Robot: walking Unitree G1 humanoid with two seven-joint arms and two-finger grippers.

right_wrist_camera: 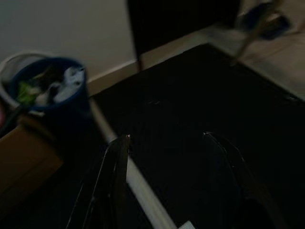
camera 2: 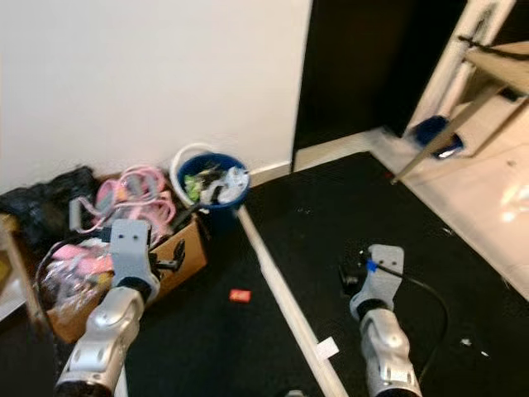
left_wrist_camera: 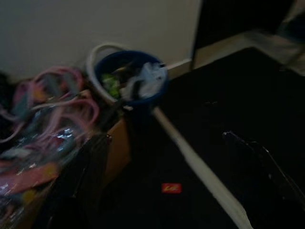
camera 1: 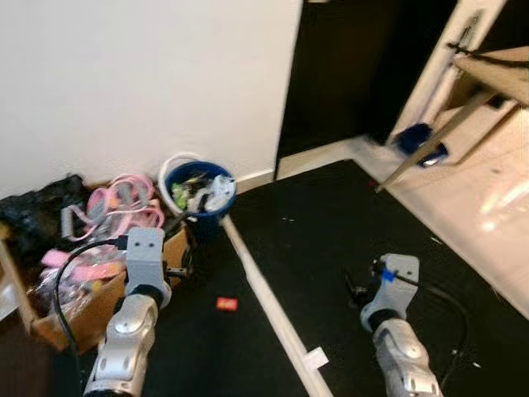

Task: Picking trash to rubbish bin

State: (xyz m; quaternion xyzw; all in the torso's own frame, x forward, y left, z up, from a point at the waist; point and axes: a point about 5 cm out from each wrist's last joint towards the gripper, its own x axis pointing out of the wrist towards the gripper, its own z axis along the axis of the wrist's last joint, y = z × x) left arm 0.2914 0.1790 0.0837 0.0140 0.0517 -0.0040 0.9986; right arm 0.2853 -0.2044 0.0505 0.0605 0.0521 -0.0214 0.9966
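Rubbish bin: a blue bin [camera 1: 201, 192] stands on the floor against the white wall [camera 1: 140, 83], at about 9 o'clock from the middle of the head view; it is heaped with white and green rubbish, and a white ring leans behind its rim.
Trash: a small red scrap [camera 1: 226, 303] lies on the black carpet [camera 1: 347, 240], at about 5 o'clock from the bin and well apart from it, between the cardboard box and the white strip.
White strip: a long pale strip [camera 1: 269, 310] runs over the carpet from the bin's foot toward 5 o'clock; a small white tag [camera 1: 315, 358] lies at its side lower down.
Cardboard box: a brown box [camera 1: 95, 298] just beside the bin at its 8 o'clock, piled with pink cords [camera 1: 124, 205] and wrapped things.
Left gripper: the left gripper [left_wrist_camera: 167, 176] is released, its two black fingers spread wide; it hangs above the carpet, with the red scrap lying between the fingers in the left wrist view, untouched.
Right gripper: the right gripper [right_wrist_camera: 167, 176] is released too, fingers apart over bare carpet beside the white strip, grasping nothing.
Background: a dark doorway [camera 1: 364, 66] at 1 o'clock, a pale shiny floor [camera 1: 488, 215] at 3 o'clock, and a blue object [camera 1: 417, 141] under slanted wooden legs.
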